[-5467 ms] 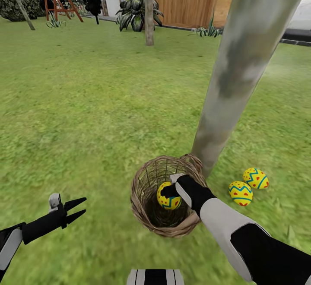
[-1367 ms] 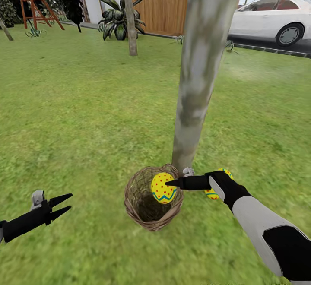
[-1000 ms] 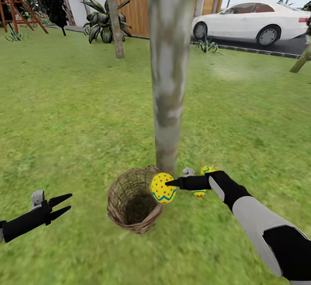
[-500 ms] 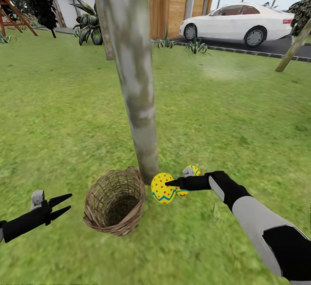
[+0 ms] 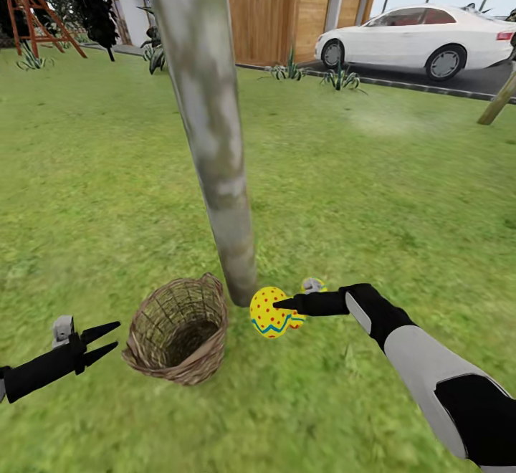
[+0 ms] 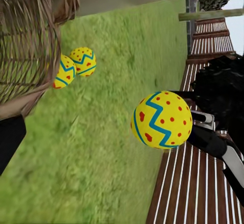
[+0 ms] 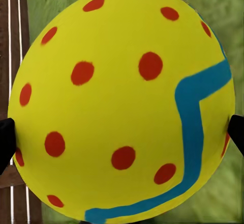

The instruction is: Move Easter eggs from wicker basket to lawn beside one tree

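Three Easter eggs are out on show: one yellow egg (image 5: 270, 312) with red dots and a blue zigzag is pinched between the fingertips of the right gripper (image 5: 281, 305), held off the lawn (image 5: 373, 193) just beside the foot of the tree (image 5: 215, 143). From the right wrist, that held egg (image 7: 122, 102) sits with one dark fingertip at each side of it. Two more eggs (image 6: 73, 67) lie touching each other on the grass, seen from the left wrist just past the wicker basket (image 6: 28, 40); from the head they are mostly hidden behind the held egg and the right gripper.

One wicker basket (image 5: 175, 330) sits tilted on the lawn, near the trunk's base on its left side, and its inside looks empty. The left gripper (image 5: 104, 344) hangs above the grass close beside the basket, its two pointed fingers spread and holding nothing.

One white car (image 5: 423, 36) stands beyond the lawn's far edge, by a wooden garage (image 5: 301, 14).
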Robot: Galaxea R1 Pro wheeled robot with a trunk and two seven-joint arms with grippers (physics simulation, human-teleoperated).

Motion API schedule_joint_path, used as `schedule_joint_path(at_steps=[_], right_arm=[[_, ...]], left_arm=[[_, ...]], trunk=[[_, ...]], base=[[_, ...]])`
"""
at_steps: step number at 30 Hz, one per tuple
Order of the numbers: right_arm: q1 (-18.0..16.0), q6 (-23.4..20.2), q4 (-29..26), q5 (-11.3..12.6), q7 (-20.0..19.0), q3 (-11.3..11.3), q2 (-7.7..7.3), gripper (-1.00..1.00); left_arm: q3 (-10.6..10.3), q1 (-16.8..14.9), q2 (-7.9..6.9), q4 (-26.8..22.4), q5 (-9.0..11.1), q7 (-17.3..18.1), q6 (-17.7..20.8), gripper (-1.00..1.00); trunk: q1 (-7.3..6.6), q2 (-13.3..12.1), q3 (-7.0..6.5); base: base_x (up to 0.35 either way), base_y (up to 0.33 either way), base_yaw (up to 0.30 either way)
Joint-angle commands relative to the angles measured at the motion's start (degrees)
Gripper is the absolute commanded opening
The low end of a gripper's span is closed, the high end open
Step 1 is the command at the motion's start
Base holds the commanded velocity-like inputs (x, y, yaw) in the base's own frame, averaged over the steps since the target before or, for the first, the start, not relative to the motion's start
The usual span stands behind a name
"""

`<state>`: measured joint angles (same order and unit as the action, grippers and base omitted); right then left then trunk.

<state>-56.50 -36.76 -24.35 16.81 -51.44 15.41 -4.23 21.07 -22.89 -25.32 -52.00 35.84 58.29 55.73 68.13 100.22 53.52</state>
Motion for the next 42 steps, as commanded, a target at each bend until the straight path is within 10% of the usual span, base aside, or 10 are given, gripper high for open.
schedule_joint_path(at_steps=[1, 42], right_arm=[[-0.01, -0.36, -0.09, 0.51, 0.13, 0.33, -0.05, -1.00], [-0.01, -0.33, 0.09, 0.51, 0.55, 0.41, 0.18, -1.00]], left_arm=[[0.05, -0.05, 0.01, -0.02, -0.07, 0.16, 0.26, 1.00], [0.02, -0.05, 0.10, 0.14, -0.07, 0.16, 0.26, 1.00]], trunk=[[-0.01, 0.02, 0.04], [-0.01, 0.02, 0.04]], base=[[0.000, -0.298, 0.293], [0.000, -0.299, 0.295]])
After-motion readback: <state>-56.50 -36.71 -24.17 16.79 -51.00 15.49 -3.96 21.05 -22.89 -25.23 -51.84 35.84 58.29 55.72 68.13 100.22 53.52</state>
